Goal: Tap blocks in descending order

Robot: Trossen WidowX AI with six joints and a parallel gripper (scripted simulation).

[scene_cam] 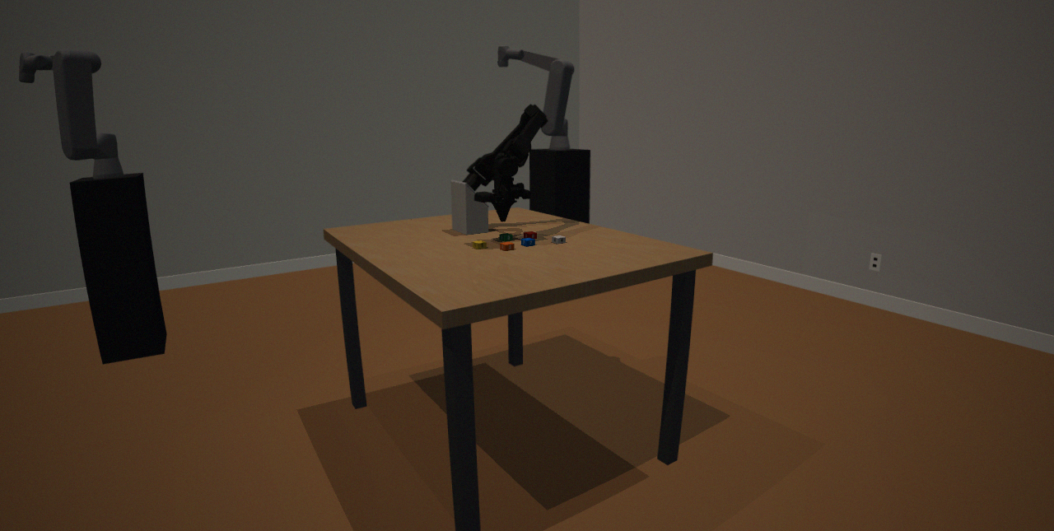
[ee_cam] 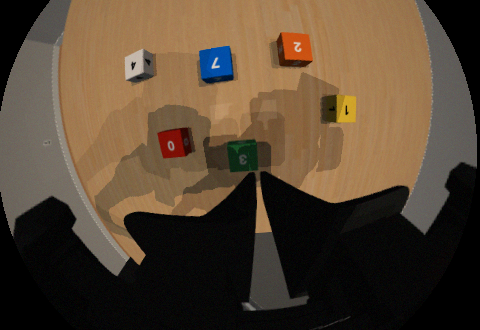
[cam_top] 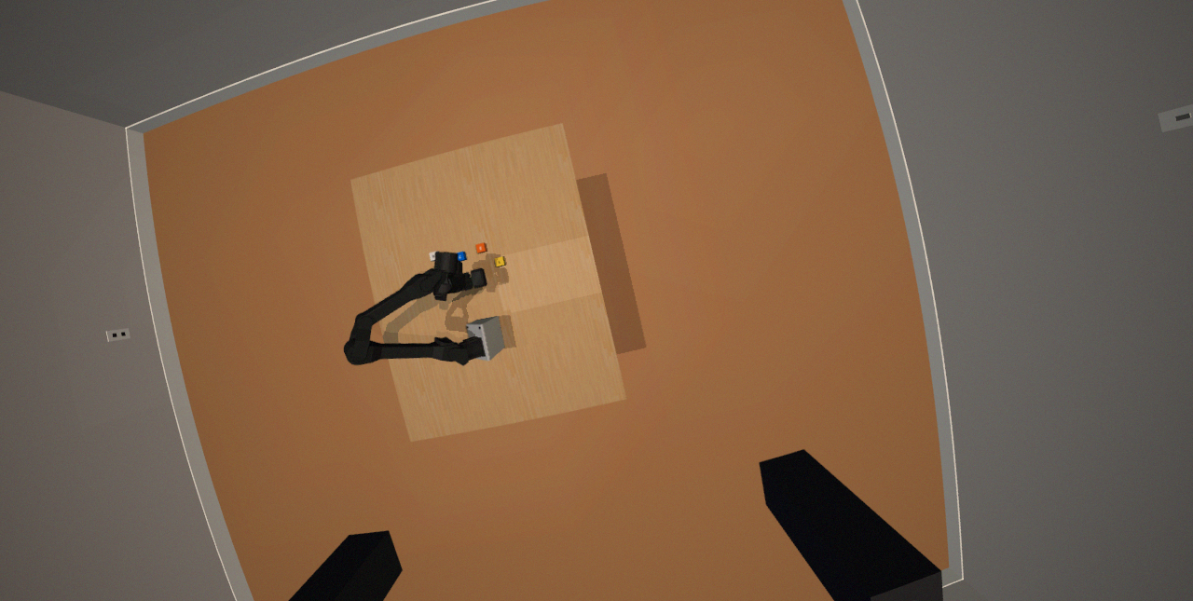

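Observation:
My gripper point(scene_cam: 503, 220) point(ee_cam: 257, 177) is shut with nothing between its tips. It hangs a little above the table, by the green block in the wrist view. The green block point(scene_cam: 506, 237) point(ee_cam: 243, 156) shows a 3. The blue block point(cam_top: 460, 256) point(scene_cam: 527, 241) point(ee_cam: 216, 65) shows a 7. The white block point(cam_top: 432, 255) point(scene_cam: 558, 239) point(ee_cam: 139, 65) shows a 4. The orange block point(cam_top: 481, 248) point(scene_cam: 506, 246) point(ee_cam: 295, 49) shows a 2. The yellow block point(cam_top: 500, 261) point(scene_cam: 479, 244) point(ee_cam: 343, 109) shows a 1. The red block point(scene_cam: 529, 235) point(ee_cam: 174, 143) shows a 0. The arm hides green and red in the top view.
The blocks stand apart on the wooden table point(cam_top: 533, 180) point(scene_cam: 456, 284) point(ee_cam: 240, 0). The arm's grey base point(cam_top: 492, 337) point(scene_cam: 468, 207) stands on the same table. Two other grey arms point(scene_cam: 76, 104) point(scene_cam: 557, 93) stand on black pedestals away from the table.

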